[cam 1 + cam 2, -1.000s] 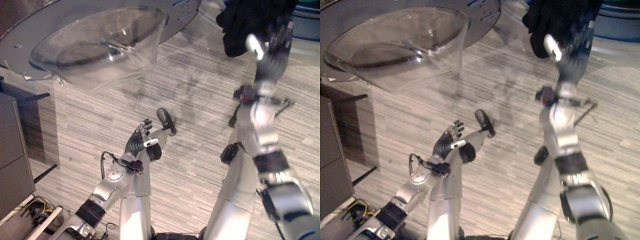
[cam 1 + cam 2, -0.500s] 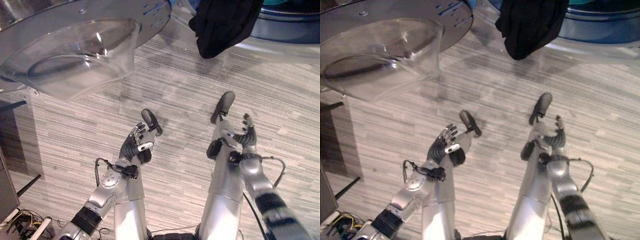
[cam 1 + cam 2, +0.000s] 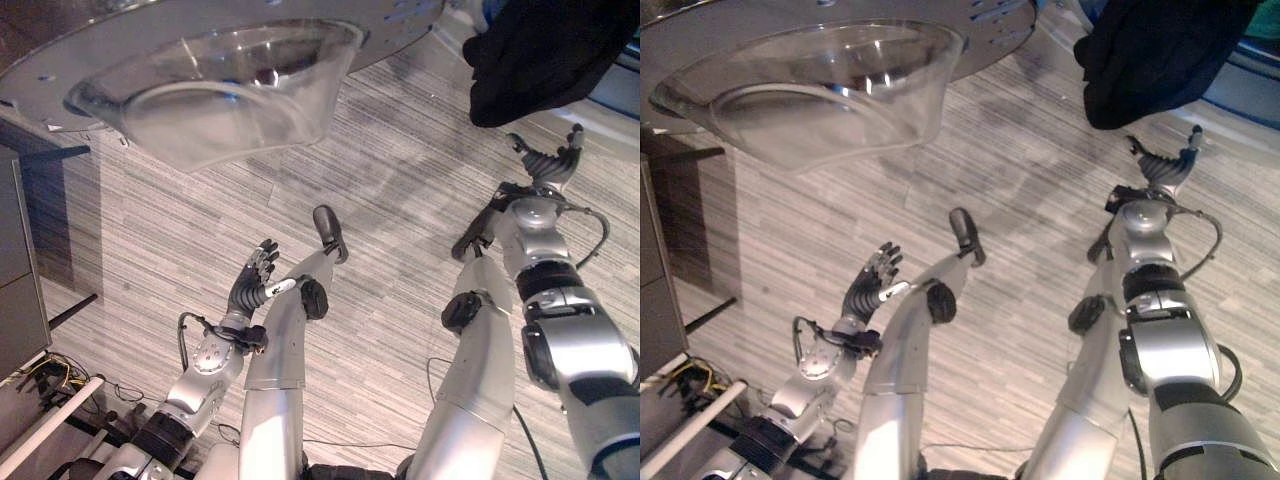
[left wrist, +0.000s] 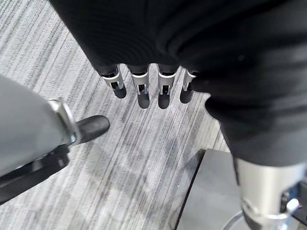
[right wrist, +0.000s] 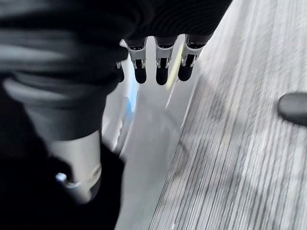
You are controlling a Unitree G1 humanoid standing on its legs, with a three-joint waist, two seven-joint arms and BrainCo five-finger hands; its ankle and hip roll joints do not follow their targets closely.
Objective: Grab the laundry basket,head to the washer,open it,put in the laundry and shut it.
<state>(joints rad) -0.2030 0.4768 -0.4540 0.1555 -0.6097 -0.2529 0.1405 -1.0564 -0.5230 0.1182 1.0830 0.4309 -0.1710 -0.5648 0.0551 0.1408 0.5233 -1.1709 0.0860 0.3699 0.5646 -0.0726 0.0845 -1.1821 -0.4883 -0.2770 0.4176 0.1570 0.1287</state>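
Black garment (image 3: 545, 60) hanging over washer rim; right hand (image 3: 545, 165) reaching below, fingers spread, gripping nothing. Should push cloth fully inside. Left hand (image 3: 252, 285) idling, fingers relaxed.

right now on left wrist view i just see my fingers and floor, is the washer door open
observer: yes, the washer door is swung open up ahead on your left, its glass bowl bulging toward the floor.
operator: where's the laundry
observer: a black garment hangs down at the upper right, by the washer's rim, not fully inside.
operator: is my right hand on it
observer: the right hand is raised just under the garment with its fingers spread open, not curled round the cloth.
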